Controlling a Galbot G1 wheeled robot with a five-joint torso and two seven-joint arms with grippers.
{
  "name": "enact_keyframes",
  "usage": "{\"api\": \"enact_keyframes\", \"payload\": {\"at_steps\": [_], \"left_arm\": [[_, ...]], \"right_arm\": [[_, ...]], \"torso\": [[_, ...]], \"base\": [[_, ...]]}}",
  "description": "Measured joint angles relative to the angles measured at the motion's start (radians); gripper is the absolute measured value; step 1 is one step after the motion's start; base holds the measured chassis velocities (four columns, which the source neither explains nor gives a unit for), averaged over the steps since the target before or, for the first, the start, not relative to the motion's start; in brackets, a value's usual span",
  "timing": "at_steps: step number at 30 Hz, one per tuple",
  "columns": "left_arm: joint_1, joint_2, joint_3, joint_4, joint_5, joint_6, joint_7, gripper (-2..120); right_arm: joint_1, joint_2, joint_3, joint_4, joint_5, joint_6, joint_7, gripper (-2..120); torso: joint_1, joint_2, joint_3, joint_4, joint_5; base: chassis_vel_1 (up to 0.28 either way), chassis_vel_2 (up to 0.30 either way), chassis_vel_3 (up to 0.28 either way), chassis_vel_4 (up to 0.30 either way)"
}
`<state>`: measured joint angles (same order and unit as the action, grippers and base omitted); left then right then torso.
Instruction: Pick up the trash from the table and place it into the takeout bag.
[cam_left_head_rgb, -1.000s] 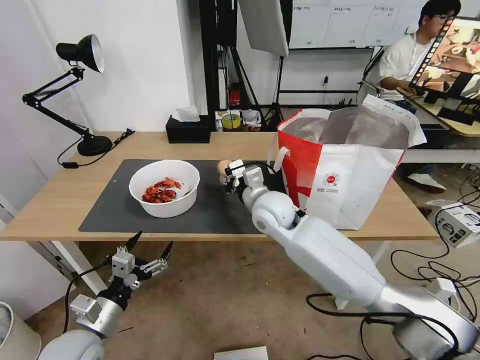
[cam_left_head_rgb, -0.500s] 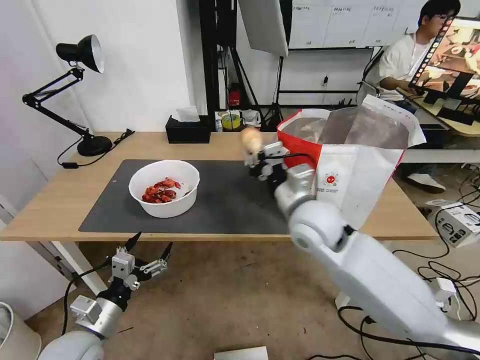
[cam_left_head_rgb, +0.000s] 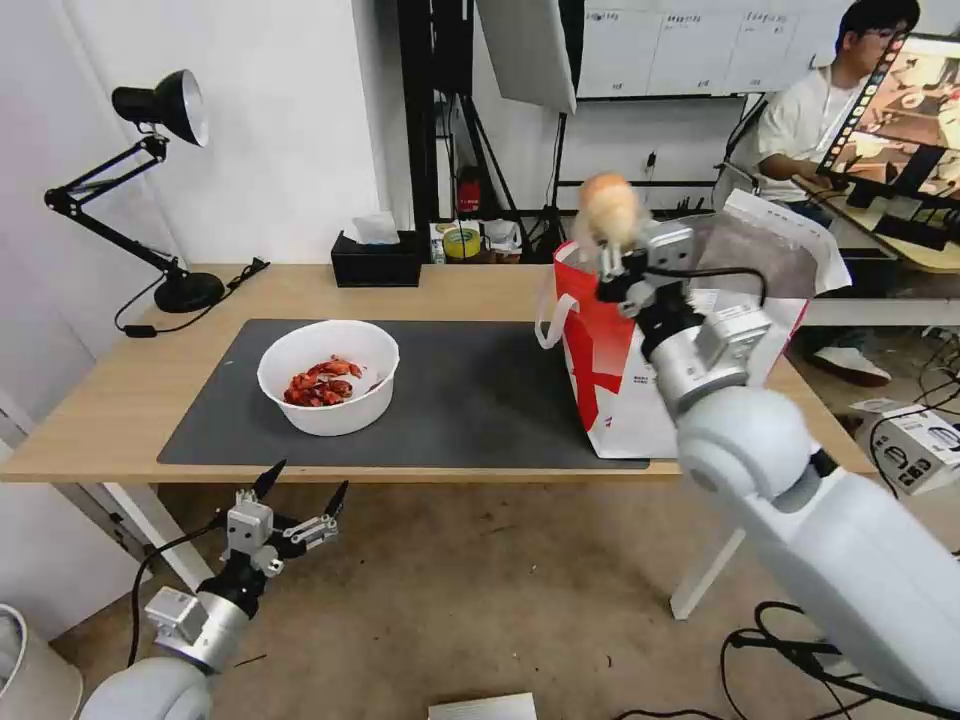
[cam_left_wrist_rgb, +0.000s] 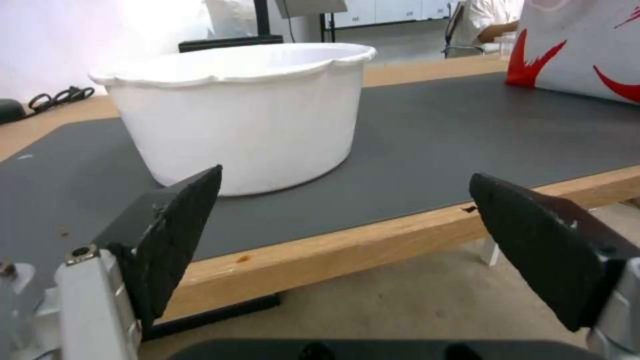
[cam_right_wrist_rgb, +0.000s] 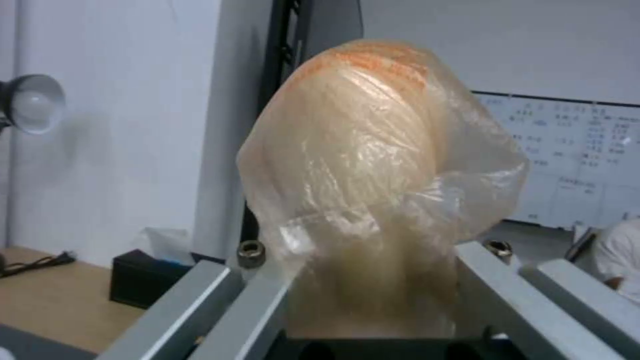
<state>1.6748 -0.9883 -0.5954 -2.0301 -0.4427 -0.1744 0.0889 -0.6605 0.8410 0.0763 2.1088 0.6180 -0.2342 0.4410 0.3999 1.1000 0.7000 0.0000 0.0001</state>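
**Ball up over the bag, bowl on the mat**

Our right tool (cam_left_head_rgb: 612, 238) is up in the air at the near-left corner of the bag (cam_left_head_rgb: 640, 390), clamped on the wrapped ball (cam_left_head_rgb: 608, 205). In the right wrist view the ball (cam_right_wrist_rgb: 380, 175) sits pinched between the two grey fingers (cam_right_wrist_rgb: 200, 310), its thin clear wrap bunched up around them. It's above the bag's rim, roughly over the left edge of the opening, well clear of the bench (cam_left_head_rgb: 120, 400).

Room-wise: the bag stands at the right end of the mat (cam_left_head_rgb: 460, 400), open at the top with the foil lining showing, and one white handle hangs off its left side. There's a wide stretch of bare mat between bag and bowl (cam_left_head_rgb: 328, 375). The bowl sits on the mat's left half, back from the front edge, red shells inside. A lamp (cam_left_head_rgb: 150, 190) and a black tissue box (cam_left_head_rgb: 375, 262) line the back of the bench, well apart from everything.

Our left tool (cam_left_head_rgb: 300, 495) is held level off the bench's front edge, slightly higher than the top, just in front of the bowl, fingers spread wide and holding nothing. The left wrist view looks across the wooden edge at the bowl (cam_left_wrist_rgb: 240, 125).

Labels: a small round red logo on the bag's white front, with tiny print under it that we can't read.
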Motion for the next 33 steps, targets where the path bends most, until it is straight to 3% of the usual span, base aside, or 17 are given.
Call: {"api": "enact_keyframes", "payload": {"at_steps": [13, 22, 33], "left_arm": [[-0.006, -0.001, 0.009, 0.004, -0.003, 0.0, 0.001, 100], [-0.025, 0.0, 0.022, 0.014, -0.003, -0.002, 0.001, 100], [-0.035, -0.001, 0.033, 0.022, -0.002, -0.003, 0.002, 100]], "right_arm": [[0.006, -0.044, 0.03, -0.081, 0.005, -0.09, 0.08, 6], [0.041, -0.043, 0.033, -0.117, 0.088, -0.159, 0.128, 6], [0.052, -0.048, 0.035, -0.125, 0.093, -0.184, 0.137, 43]], "torso": [[0.0, 0.0, 0.0, 0.0, 0.0], [0.0, 0.0, 0.0, 0.0001, -0.0002], [0.0, 0.0, 0.0, 0.0, -0.0001]], "base": [[0.0, 0.0, 0.0, 0.0], [0.0, 0.0, 0.0, 0.0], [0.0, 0.0, 0.0, 0.0]]}}
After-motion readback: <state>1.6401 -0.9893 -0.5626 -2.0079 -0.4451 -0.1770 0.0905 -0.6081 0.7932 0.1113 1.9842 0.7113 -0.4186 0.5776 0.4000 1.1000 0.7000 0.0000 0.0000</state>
